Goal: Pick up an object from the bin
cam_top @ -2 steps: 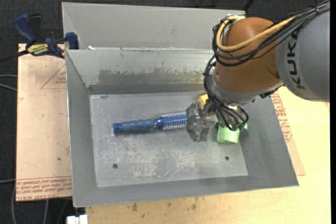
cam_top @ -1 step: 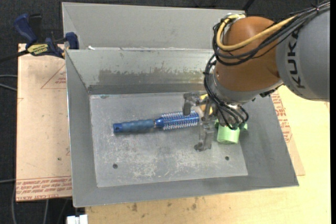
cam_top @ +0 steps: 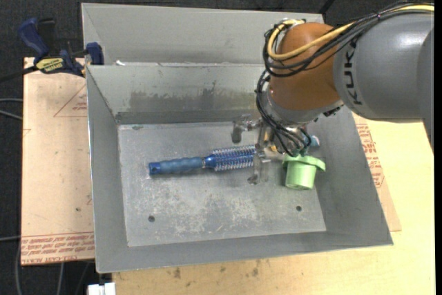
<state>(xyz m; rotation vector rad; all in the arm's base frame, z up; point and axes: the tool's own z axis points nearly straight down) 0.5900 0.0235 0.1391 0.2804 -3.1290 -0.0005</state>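
Hairbrush [cam_top: 197,164], blue, is lying on the grey bin [cam_top: 207,214] floor, bristle end at the gripper [cam_top: 257,154] (open or closed, cannot tell).

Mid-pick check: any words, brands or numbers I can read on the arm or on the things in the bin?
"KUK": on the grey arm, letters running sideways beside its orange cover; the word looks to be "KUKA".
blue brush: no lettering to be seen.
green cup: no lettering to be seen.
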